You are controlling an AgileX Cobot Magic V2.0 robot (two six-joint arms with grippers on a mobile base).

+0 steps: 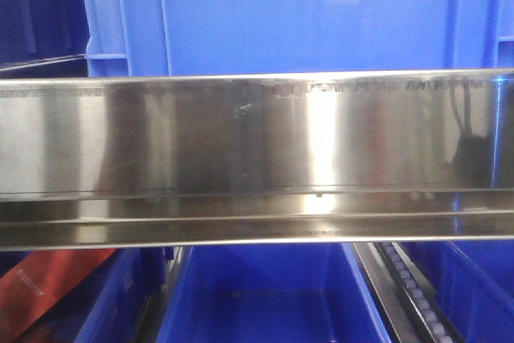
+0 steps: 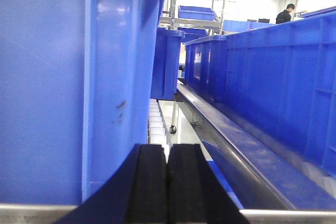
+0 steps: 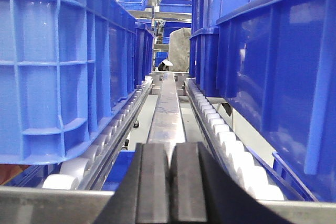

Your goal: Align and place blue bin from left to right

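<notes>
The blue bin stands on the shelf above a steel beam in the front view, its smooth wall facing me with ribs at its left corner. Neither gripper shows in that view. In the left wrist view my left gripper is shut, pads pressed together with nothing between them, just right of a broad blue bin wall. My right gripper is also shut and empty. It sits over a steel rail, with a ribbed blue bin to its left on rollers.
A polished steel beam crosses the front view, with open blue bins below it. White roller tracks run along both sides. More blue bins line the right of each wrist view. A person stands far back.
</notes>
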